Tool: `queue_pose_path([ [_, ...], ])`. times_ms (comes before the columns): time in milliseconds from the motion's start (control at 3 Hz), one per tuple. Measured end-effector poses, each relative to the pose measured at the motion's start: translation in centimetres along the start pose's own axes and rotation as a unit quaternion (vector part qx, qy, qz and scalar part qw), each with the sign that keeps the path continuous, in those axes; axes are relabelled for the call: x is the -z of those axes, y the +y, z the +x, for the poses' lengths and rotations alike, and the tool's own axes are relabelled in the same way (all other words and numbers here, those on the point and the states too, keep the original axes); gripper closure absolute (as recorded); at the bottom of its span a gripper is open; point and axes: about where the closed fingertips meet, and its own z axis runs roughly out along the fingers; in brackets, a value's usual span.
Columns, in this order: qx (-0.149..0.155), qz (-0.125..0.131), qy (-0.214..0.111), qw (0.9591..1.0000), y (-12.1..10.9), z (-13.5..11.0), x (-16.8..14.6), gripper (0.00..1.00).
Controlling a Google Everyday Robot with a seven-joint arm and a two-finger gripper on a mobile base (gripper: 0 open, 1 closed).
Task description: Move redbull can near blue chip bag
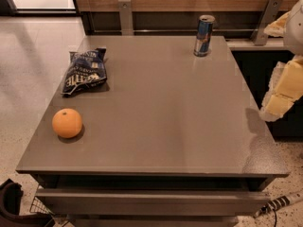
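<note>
The gripper [279, 103], at the right edge, is partly cut off.

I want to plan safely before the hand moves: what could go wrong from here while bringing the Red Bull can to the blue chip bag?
1. The redbull can is tall and slim and stands near the back right corner of the table; the hand, beside the right edge, might knock it over on approach.
2. Set down on the wrinkly blue chip bag instead of beside it, the can could topple.
</note>
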Motion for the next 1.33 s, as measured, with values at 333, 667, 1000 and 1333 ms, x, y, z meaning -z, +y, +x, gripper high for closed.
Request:
queue_pose_path([
  [333, -0.042, 0.041, -0.058, 0.9966, -4.0, -0.2, -0.9, 0.0],
  [667, -0.117, 0.066, -0.195, 0.9714, -10.0, -0.4, -5.0, 0.0],
  [1000, -0.154, 0.099, -0.291, 0.9391, -14.4, -1.9, -6.7, 0.0],
  [1333, -0.19, 0.13, -0.362, 0.9034, -17.0, -3.1, -8.4, 0.0],
])
